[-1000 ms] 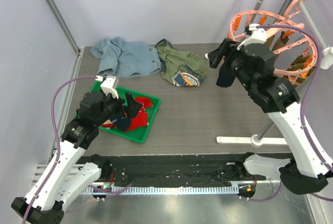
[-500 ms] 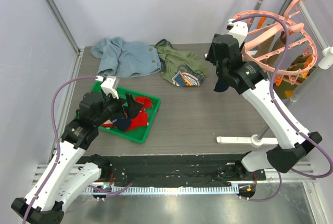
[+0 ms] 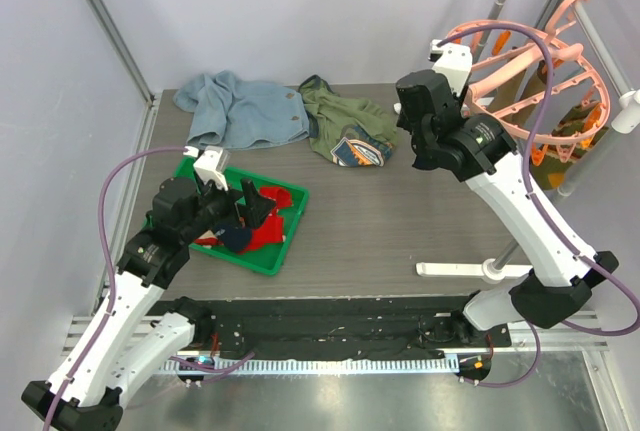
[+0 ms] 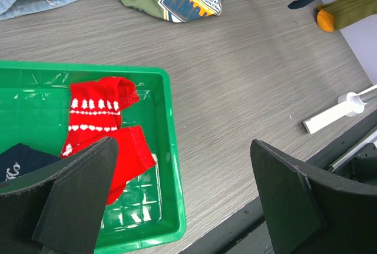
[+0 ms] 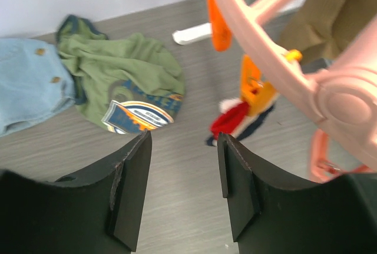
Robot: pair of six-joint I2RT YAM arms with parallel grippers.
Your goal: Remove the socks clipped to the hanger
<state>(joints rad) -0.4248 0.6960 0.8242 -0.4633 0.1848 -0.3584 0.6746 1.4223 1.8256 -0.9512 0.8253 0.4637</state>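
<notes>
1. Counting what is done: red socks [image 4: 97,115] and a navy sock [image 4: 17,160] lie in the green tray [image 4: 175,171], at about 8 o'clock on the table [image 3: 380,221] in the top view. I judge the job to be partway through.
2. More socks are left on the hanger [image 5: 339,104], at 2 o'clock in the top view. A red-and-navy sock bundle [image 5: 232,118] dangles from an orange clip [image 5: 256,86], and a tan sock with an orange toe [image 4: 350,0] shows at 1 o'clock in the left wrist view.
3. My right gripper [image 5: 184,142] is partly open and holds nothing. The clipped bundle sits just off at its 1 o'clock, not touching.
4. My left gripper [image 4: 182,148] is spread wide and empty, and hovers over the tray.
5. Hard to tell:
   - The ring runs off the right wrist view, so I cannot count the loaded clips.
   - The bundle is blurred, so it could be one sock or two.
   - My left arm covers part of the tray from above.
</notes>
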